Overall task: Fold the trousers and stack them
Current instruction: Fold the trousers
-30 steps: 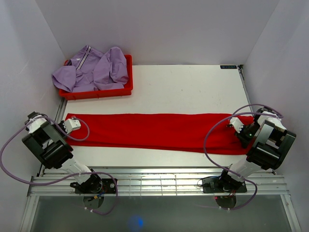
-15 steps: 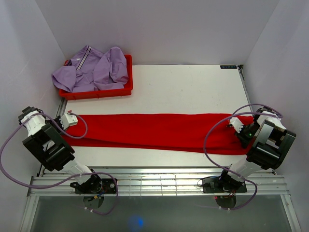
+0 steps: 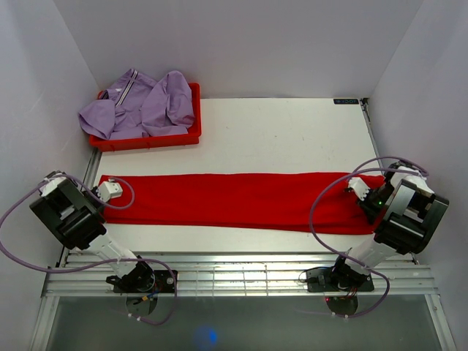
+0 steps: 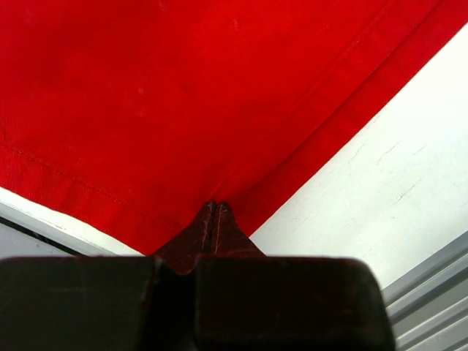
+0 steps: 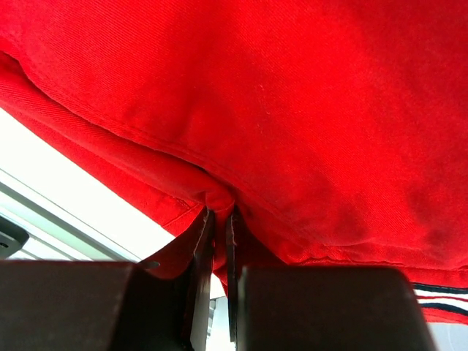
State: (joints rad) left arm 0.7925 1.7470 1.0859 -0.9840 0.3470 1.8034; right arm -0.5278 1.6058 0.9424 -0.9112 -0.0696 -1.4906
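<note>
I see the white surface (image 3: 278, 131) filling the middle of the top view. The long red trousers (image 3: 241, 199) lie stretched flat across its lower half, a band running from the left edge to the right edge of the surface. In the upper left of that view the red plastic bin (image 3: 146, 140) sits at the far corner of the surface, well apart from the trousers, with a crumpled lilac garment (image 3: 142, 106) heaped in it and spilling over its left rim.

The left fingers (image 3: 110, 190) sit at the left end of the band. On my left wrist view they are pressed together at the bottom centre of the frame (image 4: 216, 210), their tips pinching the very corner of the cloth where two stitched hems meet; the red fabric fans out above them and bare surface shows to the lower right.

The right fingers (image 3: 360, 187) sit at the right end of the band. On my right wrist view they are nearly closed (image 5: 218, 218), nipping a thick rolled fold of the trousers' edge just above the tips. Red cloth covers most of that frame, and a striped trim peeks in at the lower right corner.
</note>
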